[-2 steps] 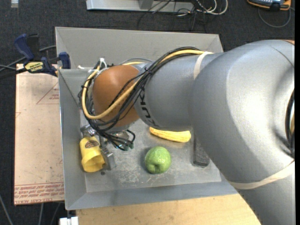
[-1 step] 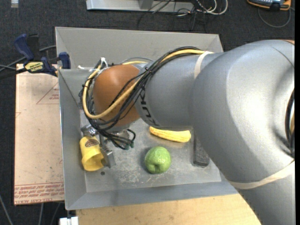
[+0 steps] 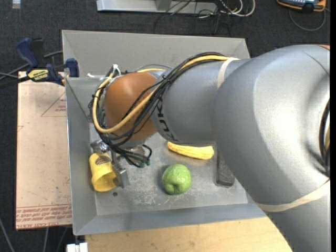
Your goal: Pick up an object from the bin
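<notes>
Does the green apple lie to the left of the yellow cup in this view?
No, the apple lies to the right of the yellow cup, below the corn cob.

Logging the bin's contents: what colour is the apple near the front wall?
Green; the apple shows best in the camera view.

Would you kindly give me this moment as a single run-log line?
tool: low at left of grey metal bin, beside yellow cylindrical cup | nearby: round green apple, yellow corn cob | grasp: unconfirmed

Found bare floor between the gripper and the green apple. Found the other side blocked by a yellow cup, with the bin wall just behind.
</notes>
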`<state>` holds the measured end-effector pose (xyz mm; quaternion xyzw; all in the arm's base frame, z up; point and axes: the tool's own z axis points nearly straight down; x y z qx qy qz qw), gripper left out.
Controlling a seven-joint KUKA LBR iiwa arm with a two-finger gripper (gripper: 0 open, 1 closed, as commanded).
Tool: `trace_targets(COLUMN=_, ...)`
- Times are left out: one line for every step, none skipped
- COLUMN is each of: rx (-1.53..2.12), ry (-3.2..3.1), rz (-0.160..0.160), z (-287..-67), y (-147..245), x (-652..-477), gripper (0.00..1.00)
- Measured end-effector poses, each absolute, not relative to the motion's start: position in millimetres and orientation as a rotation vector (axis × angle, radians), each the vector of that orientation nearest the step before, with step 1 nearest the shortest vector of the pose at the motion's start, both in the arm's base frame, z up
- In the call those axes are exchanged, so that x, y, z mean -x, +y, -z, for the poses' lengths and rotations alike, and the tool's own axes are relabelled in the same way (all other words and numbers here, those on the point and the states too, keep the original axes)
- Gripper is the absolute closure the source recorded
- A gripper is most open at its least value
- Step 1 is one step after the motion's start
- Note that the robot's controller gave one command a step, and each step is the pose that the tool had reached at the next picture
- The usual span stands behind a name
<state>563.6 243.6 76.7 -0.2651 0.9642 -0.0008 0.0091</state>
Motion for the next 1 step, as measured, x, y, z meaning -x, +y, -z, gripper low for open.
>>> trace_targets(rx=0.814, ry=3.001, rz=-0.006, z=-76.5, y=238.5, x=-573.1, gripper=1.00)
